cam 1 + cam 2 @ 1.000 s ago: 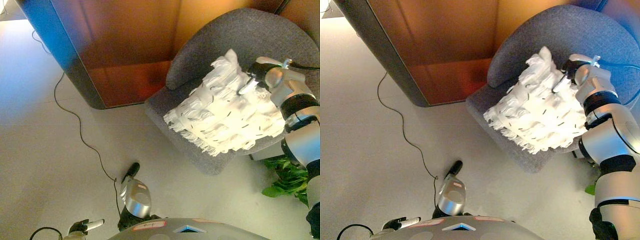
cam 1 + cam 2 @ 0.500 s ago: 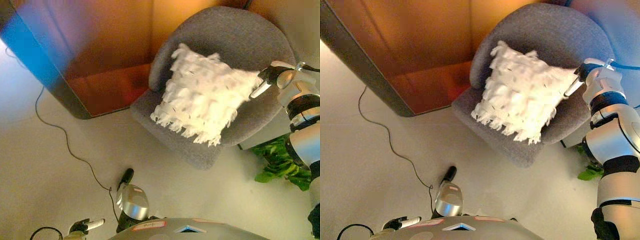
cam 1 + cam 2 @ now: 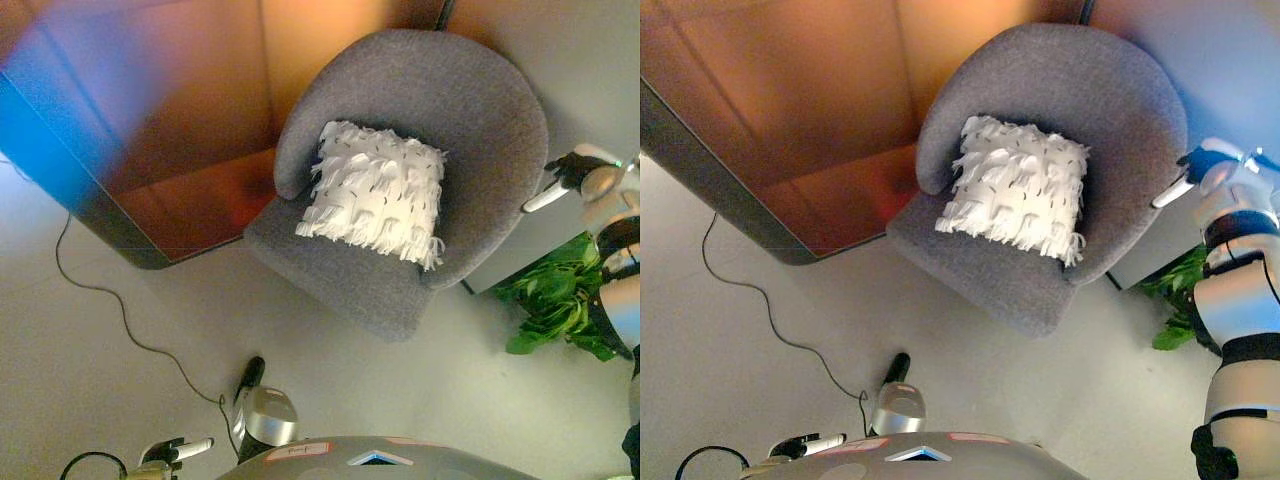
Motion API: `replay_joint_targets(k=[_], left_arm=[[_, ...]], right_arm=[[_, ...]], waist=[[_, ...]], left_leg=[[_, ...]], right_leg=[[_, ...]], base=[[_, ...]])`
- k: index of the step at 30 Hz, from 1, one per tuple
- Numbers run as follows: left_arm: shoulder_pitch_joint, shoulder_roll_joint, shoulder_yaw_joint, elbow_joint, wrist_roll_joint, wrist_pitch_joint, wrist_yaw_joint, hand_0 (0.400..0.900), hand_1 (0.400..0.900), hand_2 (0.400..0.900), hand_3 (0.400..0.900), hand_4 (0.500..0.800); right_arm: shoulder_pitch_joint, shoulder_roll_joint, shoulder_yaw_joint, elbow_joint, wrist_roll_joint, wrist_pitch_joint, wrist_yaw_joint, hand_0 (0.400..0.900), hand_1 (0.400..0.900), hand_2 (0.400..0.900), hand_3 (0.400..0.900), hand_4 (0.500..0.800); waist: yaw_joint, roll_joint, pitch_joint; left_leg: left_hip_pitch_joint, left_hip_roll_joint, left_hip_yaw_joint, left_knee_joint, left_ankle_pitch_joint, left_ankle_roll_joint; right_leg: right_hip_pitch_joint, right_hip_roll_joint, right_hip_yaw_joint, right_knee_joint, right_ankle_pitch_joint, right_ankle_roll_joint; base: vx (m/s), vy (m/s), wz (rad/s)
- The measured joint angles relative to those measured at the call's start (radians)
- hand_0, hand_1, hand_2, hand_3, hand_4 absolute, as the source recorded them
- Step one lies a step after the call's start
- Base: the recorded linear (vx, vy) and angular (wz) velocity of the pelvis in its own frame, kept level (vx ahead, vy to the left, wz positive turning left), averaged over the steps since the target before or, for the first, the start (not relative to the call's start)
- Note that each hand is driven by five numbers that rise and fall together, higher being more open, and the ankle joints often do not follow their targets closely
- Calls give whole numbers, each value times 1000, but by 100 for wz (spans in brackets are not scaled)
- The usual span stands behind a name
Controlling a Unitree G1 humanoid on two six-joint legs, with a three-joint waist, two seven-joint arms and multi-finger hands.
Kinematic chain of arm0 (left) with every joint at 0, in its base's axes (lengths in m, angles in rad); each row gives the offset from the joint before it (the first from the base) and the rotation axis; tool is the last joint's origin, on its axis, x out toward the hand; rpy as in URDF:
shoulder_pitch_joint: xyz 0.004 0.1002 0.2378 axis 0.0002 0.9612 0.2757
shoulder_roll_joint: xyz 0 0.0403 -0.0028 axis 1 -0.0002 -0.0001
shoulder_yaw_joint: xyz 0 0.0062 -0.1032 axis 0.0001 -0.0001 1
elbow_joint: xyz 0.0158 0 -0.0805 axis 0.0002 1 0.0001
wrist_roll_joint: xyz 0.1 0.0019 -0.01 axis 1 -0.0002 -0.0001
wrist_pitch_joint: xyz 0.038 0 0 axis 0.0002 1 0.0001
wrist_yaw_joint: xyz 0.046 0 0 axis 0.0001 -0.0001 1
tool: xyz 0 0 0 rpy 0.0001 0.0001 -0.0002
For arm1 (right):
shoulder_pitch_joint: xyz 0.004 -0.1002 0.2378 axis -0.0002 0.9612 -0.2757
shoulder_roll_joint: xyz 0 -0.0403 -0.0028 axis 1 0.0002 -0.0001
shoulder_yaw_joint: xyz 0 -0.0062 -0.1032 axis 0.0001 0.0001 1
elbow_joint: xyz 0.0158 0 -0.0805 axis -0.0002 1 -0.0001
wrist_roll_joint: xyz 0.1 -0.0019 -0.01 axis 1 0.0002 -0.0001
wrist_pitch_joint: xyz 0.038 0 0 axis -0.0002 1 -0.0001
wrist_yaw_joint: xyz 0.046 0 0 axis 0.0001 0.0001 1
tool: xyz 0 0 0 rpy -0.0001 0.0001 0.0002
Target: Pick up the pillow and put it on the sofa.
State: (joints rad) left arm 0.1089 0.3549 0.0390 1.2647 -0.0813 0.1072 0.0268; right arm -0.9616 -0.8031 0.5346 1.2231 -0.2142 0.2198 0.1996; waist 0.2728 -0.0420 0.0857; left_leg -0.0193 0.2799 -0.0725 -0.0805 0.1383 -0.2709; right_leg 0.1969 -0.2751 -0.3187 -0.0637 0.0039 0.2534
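Observation:
A white fringed pillow (image 3: 375,190) lies on the seat of the grey round-backed sofa chair (image 3: 440,90) and leans against its backrest. My right hand (image 3: 572,175) is off the chair's right edge, apart from the pillow, open and empty with a white-tipped finger pointing down-left. It also shows in the right eye view (image 3: 1198,168). My left hand (image 3: 175,452) hangs low at the bottom left, far from the chair, with relaxed fingers and nothing in it.
A large wooden panel with a dark rounded edge (image 3: 170,130) stands left of the chair. A green leafy plant (image 3: 555,305) sits on the floor at the chair's right, under my right arm. Pale floor (image 3: 120,290) lies in front of the chair.
My right hand has let go of the pillow and drawn back to the right, off the chair. The pillow has settled on the seat. The camera has also shifted.

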Motion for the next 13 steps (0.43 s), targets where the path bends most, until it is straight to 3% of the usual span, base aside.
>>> replay_joint_targets(k=[5,7,13], left_arm=[[-21,-3,-20,16,-16,31,-4,900,900,900,900,800],[-42,-6,-48,16,-48,34,4,900,900,900,900,800],[-110,-38,-81,20,-87,21,30,900,900,900,900,800]], right_arm=[[256,119,-258,-49,340,-39,-51,900,900,900,900,800],[377,179,-276,-49,362,-57,-55,900,900,900,900,800],[663,323,-266,4,365,-9,-36,900,900,900,900,800]], waist=[[-63,-2,-54],[-92,2,-60],[-137,13,-69]], left_leg=[[15,7,49,0,-6,0],[28,9,65,-1,-8,0],[56,10,105,-1,-15,0]], right_leg=[[-29,-2,48,3,6,1],[-28,-2,63,3,7,1],[-32,-6,97,2,14,2]], base=[[-76,-38,-23],[-51,-59,-16],[-12,-51,-14]])
